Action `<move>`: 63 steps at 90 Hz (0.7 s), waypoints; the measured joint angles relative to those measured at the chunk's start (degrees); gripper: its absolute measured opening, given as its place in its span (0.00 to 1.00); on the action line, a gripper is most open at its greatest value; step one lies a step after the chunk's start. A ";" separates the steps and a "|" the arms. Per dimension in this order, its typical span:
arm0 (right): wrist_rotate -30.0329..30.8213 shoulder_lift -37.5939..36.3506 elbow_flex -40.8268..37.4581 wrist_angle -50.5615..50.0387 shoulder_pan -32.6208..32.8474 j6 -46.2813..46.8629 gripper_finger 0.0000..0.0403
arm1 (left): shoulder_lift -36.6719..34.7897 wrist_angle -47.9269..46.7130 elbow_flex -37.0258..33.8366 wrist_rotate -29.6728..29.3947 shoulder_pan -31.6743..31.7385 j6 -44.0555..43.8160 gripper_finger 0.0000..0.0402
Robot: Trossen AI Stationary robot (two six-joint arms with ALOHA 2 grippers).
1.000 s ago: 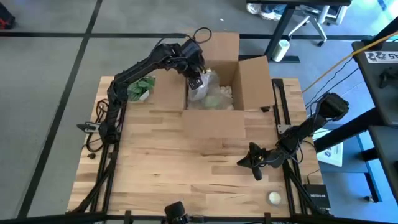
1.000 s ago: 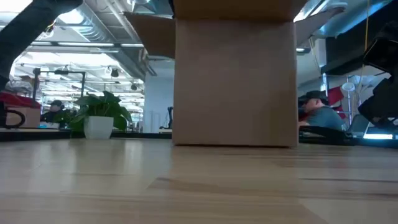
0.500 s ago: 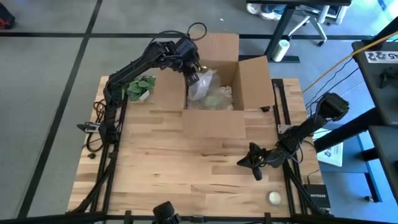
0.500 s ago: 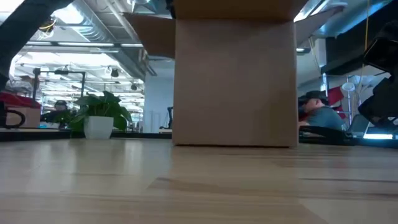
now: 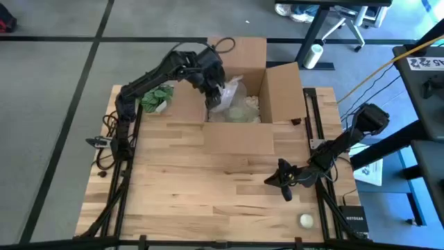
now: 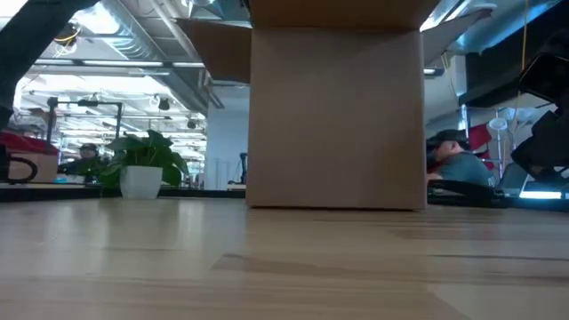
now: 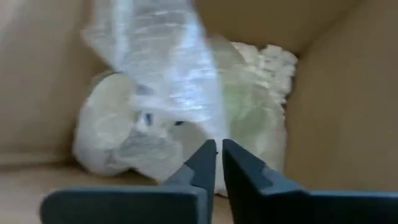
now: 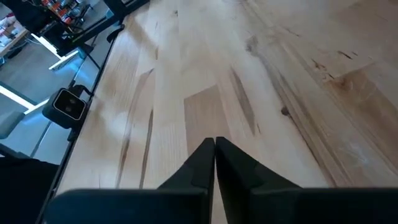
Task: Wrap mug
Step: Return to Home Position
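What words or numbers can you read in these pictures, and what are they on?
"NETGEAR": on the black box by the right near corner of the table.
Unreadable: big characters on the white sign on the dark desk, far right.
Too small to read: print on the paper sheet right of the table.

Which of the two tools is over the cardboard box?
The left tool, above the wrapped mug in the box; the right tool hangs over bare table.
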 joint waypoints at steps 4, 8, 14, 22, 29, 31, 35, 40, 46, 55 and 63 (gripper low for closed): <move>-0.01 0.00 0.00 0.02 0.00 0.00 0.00 | -0.10 0.48 0.00 0.00 -0.99 0.02 0.00; -0.02 0.00 0.00 0.09 0.00 0.00 0.00 | -0.22 0.85 0.00 0.00 -2.08 0.43 0.00; -0.02 0.00 0.00 0.11 0.00 0.02 0.00 | -0.43 1.56 0.00 -0.01 -3.83 1.20 0.00; -0.03 0.00 0.00 0.17 0.00 0.18 0.00 | -1.10 2.61 0.00 -0.03 -5.95 1.32 0.00; -0.16 0.00 0.00 0.17 0.00 0.58 0.00 | -2.50 2.87 0.00 -0.31 -7.59 1.83 0.00; -0.34 0.00 0.00 0.13 0.00 0.72 0.00 | -2.86 2.90 0.00 -0.64 -7.92 1.82 0.00; -0.49 0.00 0.00 0.15 0.00 1.24 0.00 | -3.92 2.85 0.00 -1.32 -8.49 1.82 0.00; -0.63 0.00 0.00 0.13 0.00 1.50 0.00 | -5.32 2.82 -0.05 -2.66 -8.89 1.39 0.00; -0.95 0.00 0.00 0.15 0.00 1.55 0.00 | -7.66 3.02 -1.03 -4.31 -9.25 0.75 0.00; -0.93 0.00 -0.02 0.37 0.00 1.57 0.00 | -12.08 3.67 -3.60 -6.23 -9.51 -0.30 0.00; -0.93 0.00 -0.02 0.55 0.00 1.57 0.00 | -16.63 4.84 -7.19 -8.21 -9.73 -1.06 0.00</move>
